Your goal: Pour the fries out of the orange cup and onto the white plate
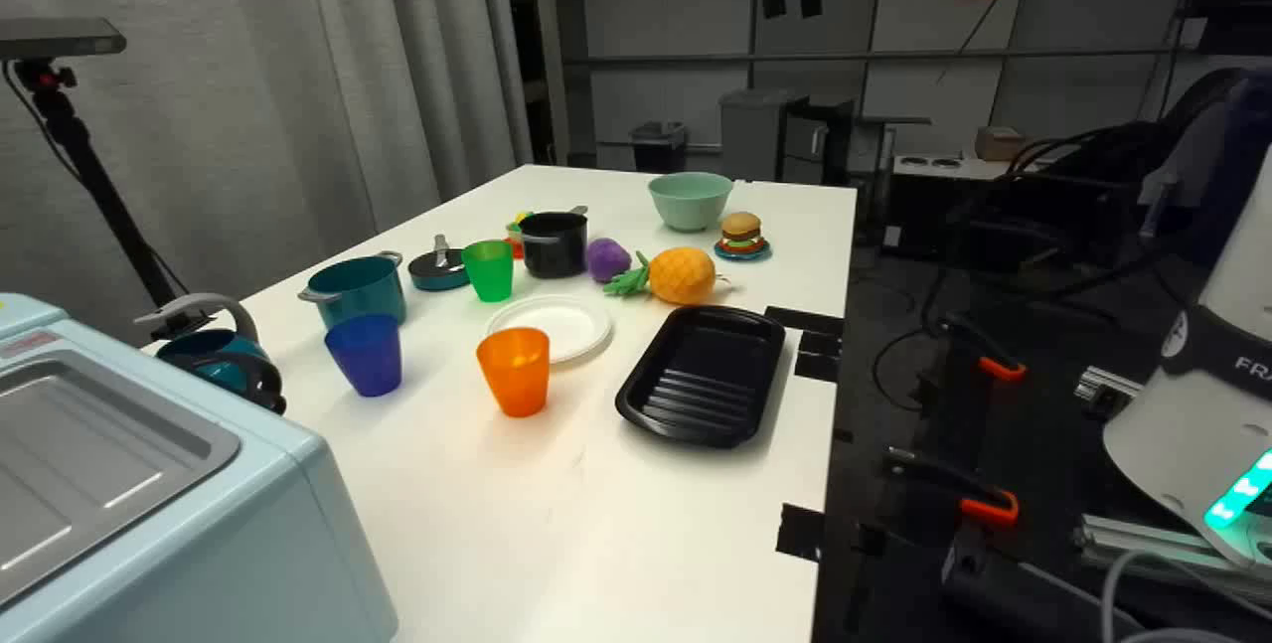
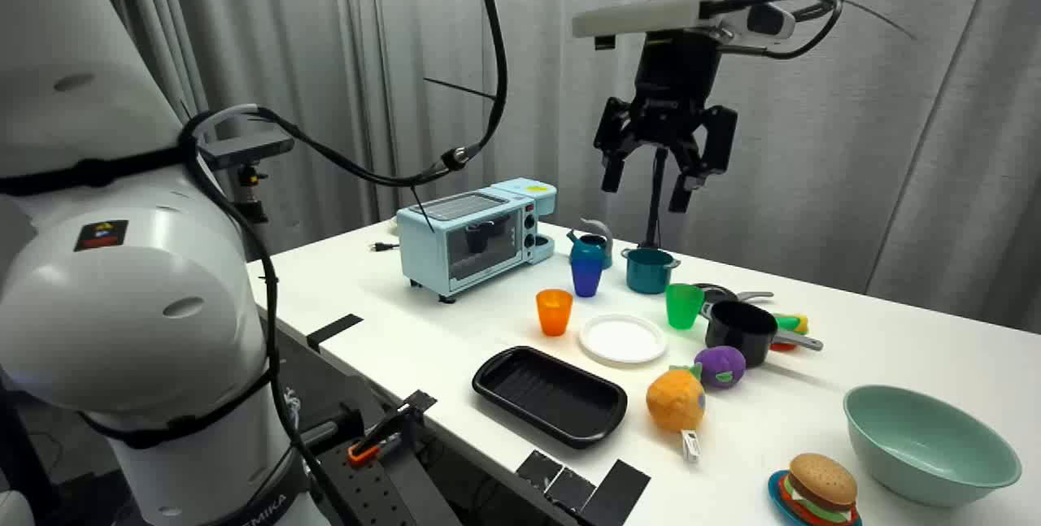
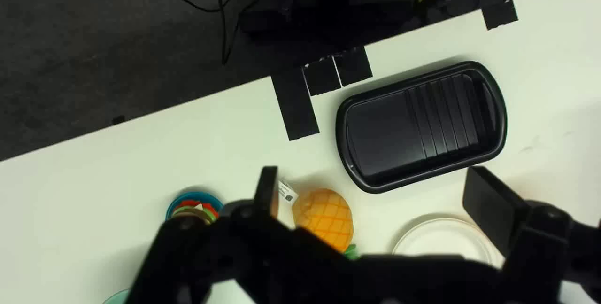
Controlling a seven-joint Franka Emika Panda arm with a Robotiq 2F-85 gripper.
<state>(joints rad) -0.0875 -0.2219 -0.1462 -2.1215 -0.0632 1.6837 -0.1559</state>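
Observation:
The orange cup (image 1: 517,375) stands upright on the table, close to the near edge of the white plate; it also shows in an exterior view (image 2: 554,315). The white plate (image 1: 564,323) lies flat and bare in both exterior views (image 2: 623,339), and is partly hidden by the gripper in the wrist view (image 3: 441,237). The fries do not show; the cup's inside is not visible enough to tell. My gripper (image 2: 646,188) is open and empty, high above the table; its spread fingers also show in an exterior view (image 1: 792,2) and in the wrist view (image 3: 372,182). The cup is outside the wrist view.
A black tray (image 2: 549,397), an orange pineapple toy (image 2: 676,401), a purple toy (image 2: 720,367), a blue cup (image 2: 586,274) and a green cup (image 2: 684,306) surround the plate and cup. Pots, a mint bowl (image 2: 927,445), a burger toy (image 2: 821,485) and a toaster oven (image 2: 476,233) also stand there.

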